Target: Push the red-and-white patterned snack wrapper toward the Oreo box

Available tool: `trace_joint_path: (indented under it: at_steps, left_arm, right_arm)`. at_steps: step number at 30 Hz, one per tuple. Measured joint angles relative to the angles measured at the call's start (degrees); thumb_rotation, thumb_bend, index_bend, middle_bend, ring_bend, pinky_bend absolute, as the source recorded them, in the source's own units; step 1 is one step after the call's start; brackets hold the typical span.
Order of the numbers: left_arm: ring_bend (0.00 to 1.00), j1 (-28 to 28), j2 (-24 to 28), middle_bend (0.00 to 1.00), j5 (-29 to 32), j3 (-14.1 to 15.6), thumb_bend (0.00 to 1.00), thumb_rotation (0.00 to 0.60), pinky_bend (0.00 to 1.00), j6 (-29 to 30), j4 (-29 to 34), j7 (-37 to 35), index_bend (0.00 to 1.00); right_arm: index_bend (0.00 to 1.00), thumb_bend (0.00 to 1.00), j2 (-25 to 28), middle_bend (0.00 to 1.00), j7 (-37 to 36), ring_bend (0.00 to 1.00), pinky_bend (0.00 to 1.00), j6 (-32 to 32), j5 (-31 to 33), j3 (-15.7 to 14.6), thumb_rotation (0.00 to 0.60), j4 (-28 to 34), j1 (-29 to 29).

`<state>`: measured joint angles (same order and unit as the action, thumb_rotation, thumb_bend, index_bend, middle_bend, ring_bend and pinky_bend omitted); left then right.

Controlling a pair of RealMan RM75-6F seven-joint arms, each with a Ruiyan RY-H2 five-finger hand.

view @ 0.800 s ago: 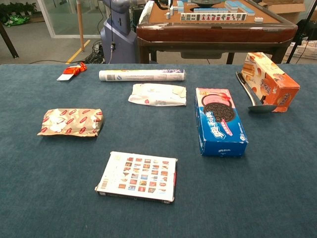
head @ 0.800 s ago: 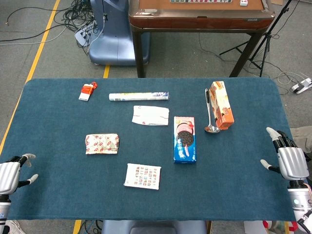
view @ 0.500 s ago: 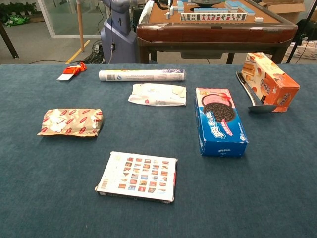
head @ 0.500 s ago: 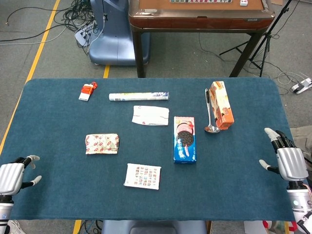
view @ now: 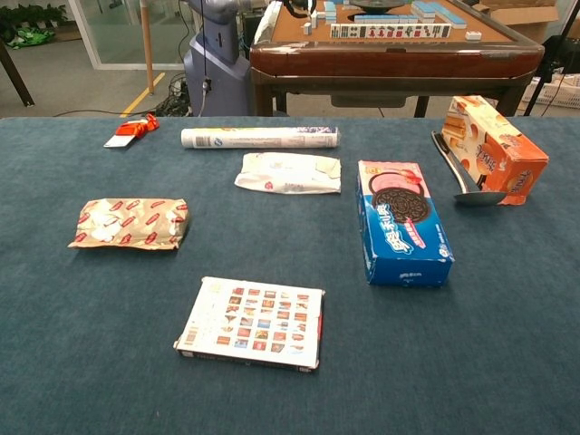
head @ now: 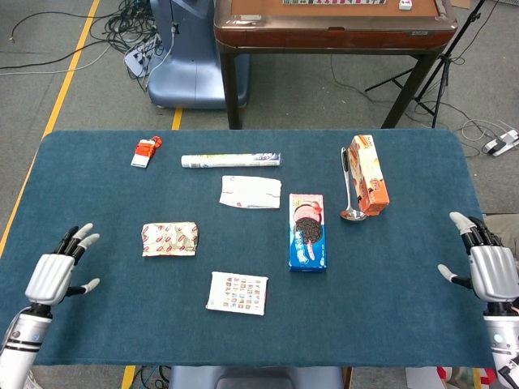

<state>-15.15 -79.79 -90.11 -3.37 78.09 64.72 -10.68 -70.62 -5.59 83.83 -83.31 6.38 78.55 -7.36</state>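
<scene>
The red-and-white patterned snack wrapper (head: 169, 239) (view: 131, 224) lies flat on the left half of the blue table. The blue Oreo box (head: 308, 232) (view: 402, 221) lies lengthwise near the middle, well to the wrapper's right. My left hand (head: 57, 274) hovers over the table's left front part, fingers spread, holding nothing, a good way left of the wrapper. At the right edge my right hand (head: 491, 269) is also open and empty. The chest view shows neither hand.
A flat card of small pictures (head: 238, 292) lies in front of the gap between wrapper and Oreo box. A white packet (head: 250, 191), a white tube (head: 230, 160), a small red pack (head: 146, 151), an orange box (head: 369, 173) and a metal ladle (head: 349, 190) sit further back.
My left hand has moved inward from the front left edge over the table, fingers spreading. My right hand shifted slightly toward the right edge. No object moved.
</scene>
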Motion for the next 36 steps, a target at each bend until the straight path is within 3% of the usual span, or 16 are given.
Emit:
trace_joint_path:
  at_steps: [5, 8, 10, 26, 36]
  left_arm:
    - [0.00, -4.39, -3.72, 0.00, 0.49, -1.52, 0.01, 0.600, 0.21, -3.81, -7.30, -3.88, 0.03]
    - [0.00, -6.76, -5.59, 0.00, 1.30, -2.23, 0.00, 0.600, 0.05, -6.77, -10.13, -4.76, 0.01]
    - [0.00, -7.78, -6.75, 0.00, 1.90, -2.63, 0.00, 0.600, 0.00, -7.90, -11.70, -4.85, 0.01]
    - [0.00, -13.66, -15.07, 0.00, 7.13, -4.31, 0.00, 0.600, 0.00, -16.67, -24.96, -6.26, 0.00]
    - [0.00, -15.55, -17.42, 0.00, 8.91, -5.10, 0.00, 0.600, 0.00, -18.52, -27.56, -6.29, 0.00]
  right_arm:
    - [0.12, 0.05, 0.23, 0.18, -0.03, 0.11, 0.32, 0.98, 0.10, 0.05, 0.600, 0.36, 0.63]
    - [0.12, 0.05, 0.43, 0.18, -0.31, 0.11, 0.32, 1.83, -0.12, 0.17, 0.600, 0.60, 0.95]
    - [0.12, 0.05, 0.57, 0.18, -0.31, 0.11, 0.32, 2.41, -0.21, 0.29, 0.600, 0.75, 1.18]
    - [0.12, 0.05, 1.37, 0.18, -1.52, 0.11, 0.32, 3.94, -0.29, 1.28, 0.600, 1.26, 1.84]
    - [0.12, 0.05, 1.54, 0.18, -2.40, 0.11, 0.32, 3.04, -0.45, 1.33, 0.600, 1.01, 1.33]
